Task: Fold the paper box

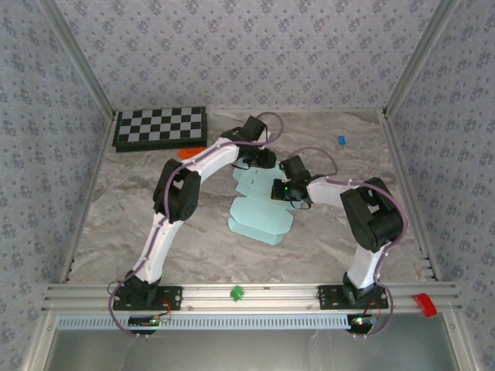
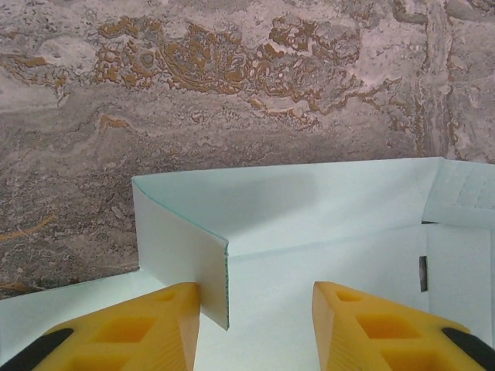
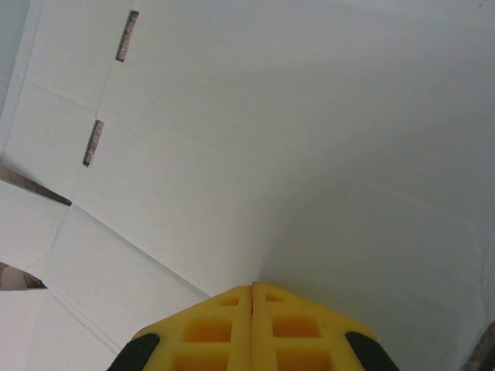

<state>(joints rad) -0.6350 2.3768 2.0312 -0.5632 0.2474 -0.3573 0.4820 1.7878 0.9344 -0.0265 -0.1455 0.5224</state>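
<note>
Paper box lies mid-table, a mostly flat sheet. Long axis runs approx near-to-far, wide rounded end twd the arm bases; far end is hidden under both grippers. One flap stands up, its edge betw the left gripper fingers, jaws part-open, not pinching. Right gripper has jaws closed tight over bare card; contact unclear.

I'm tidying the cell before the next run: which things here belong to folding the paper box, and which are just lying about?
In the job:
paper box
left gripper, open around a raised flap
right gripper, shut, over the card

Lying about:
checkerboard
orange piece beside it
small blue piece
green piece and red piece on the front rail
</note>
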